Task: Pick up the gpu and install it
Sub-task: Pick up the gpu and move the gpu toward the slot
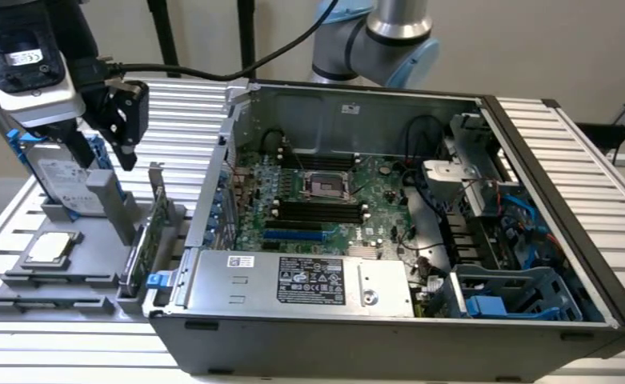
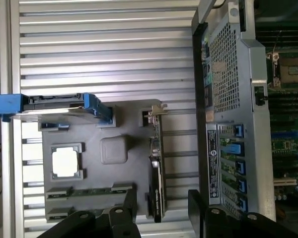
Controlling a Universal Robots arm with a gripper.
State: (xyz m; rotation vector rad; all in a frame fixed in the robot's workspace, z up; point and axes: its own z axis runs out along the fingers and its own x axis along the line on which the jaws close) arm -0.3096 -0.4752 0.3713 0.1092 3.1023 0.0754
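Green gpu (image 2: 156, 173) stands (on edge) beneath the spread hand (image 2: 159, 218).

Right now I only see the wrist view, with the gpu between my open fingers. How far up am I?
Observer: Well above it. The gripper hangs clear of the gpu, which stands on edge in its tray, untouched.
Operator: Any free slot on the motherboard?
Observer: Yes, the blue slot looks empty.
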